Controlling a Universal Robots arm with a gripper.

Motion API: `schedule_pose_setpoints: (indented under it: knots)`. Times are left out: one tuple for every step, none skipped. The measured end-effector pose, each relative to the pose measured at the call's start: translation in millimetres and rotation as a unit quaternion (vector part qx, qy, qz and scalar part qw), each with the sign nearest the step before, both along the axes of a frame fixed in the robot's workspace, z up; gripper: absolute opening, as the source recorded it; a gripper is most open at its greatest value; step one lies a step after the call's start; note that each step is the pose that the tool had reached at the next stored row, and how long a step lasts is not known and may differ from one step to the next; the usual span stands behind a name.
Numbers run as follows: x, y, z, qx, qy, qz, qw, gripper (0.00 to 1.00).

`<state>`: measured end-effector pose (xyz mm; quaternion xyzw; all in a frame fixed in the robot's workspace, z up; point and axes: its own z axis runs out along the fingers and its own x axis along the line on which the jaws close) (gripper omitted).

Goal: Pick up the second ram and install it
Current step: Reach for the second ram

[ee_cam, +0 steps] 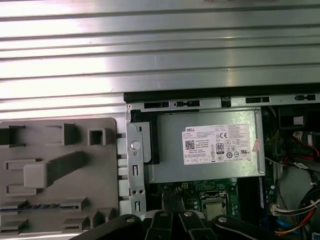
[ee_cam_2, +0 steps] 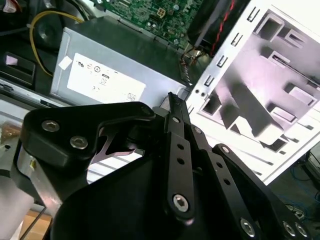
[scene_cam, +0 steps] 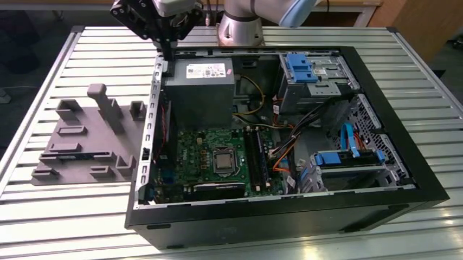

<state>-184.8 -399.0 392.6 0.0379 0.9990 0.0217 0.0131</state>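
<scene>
The second ram point(ee_cam: 42, 206) is a thin dark stick with a row of chips. It lies in a slot of the grey fixture tray point(ee_cam: 60, 135) beside the open computer case, and the exterior view shows the ram point(scene_cam: 72, 156) on the tray's near part. My gripper point(scene_cam: 168, 54) hangs above the case's back corner on the exterior view's left, over the power supply point(scene_cam: 199, 92), well away from the ram. Its fingers meet at the tip and hold nothing; the second wrist view shows the gripper point(ee_cam_2: 172, 100) tip. The black memory slots point(scene_cam: 257, 160) lie on the green motherboard point(scene_cam: 195, 149).
The case's black rim point(scene_cam: 289, 214) and metal walls surround the motherboard. Blue drive cages point(scene_cam: 304, 67) and loose cables point(scene_cam: 289, 135) crowd the exterior view's right side. An upright grey post point(scene_cam: 108, 111) rises from the fixture. The robot's base point(scene_cam: 239, 27) stands behind the case on the slatted table point(scene_cam: 72, 216).
</scene>
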Motion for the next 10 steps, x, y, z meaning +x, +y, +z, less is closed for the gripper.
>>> schedule_pose_setpoints:
  knots:
    - [-2.0,0.0,-0.1,0.0000,0.0000,0.000,1.0000,0.11]
    - [-4.2,0.0,-0.2,0.0000,0.0000,0.000,1.0000,0.11]
    - [-6.3,0.0,-0.2,0.0000,0.0000,0.000,1.0000,0.11]
    - [-8.8,0.0,-0.3,0.0000,0.0000,0.000,1.0000,0.11]
    - [-11.2,0.0,-0.3,0.0000,0.0000,0.000,1.0000,0.11]
    - [-13.2,0.0,-0.4,0.0000,0.0000,0.000,1.0000,0.11]
    - [-15.1,0.0,-0.5,0.0000,0.0000,0.000,1.0000,0.11]
    - [-17.0,0.0,-0.5,0.0000,0.0000,0.000,1.0000,0.11]
    - [-18.6,0.0,-0.7,0.0000,0.0000,0.000,1.0000,0.11]
    - [-20.4,0.0,-0.7,0.0000,0.0000,0.000,1.0000,0.11]
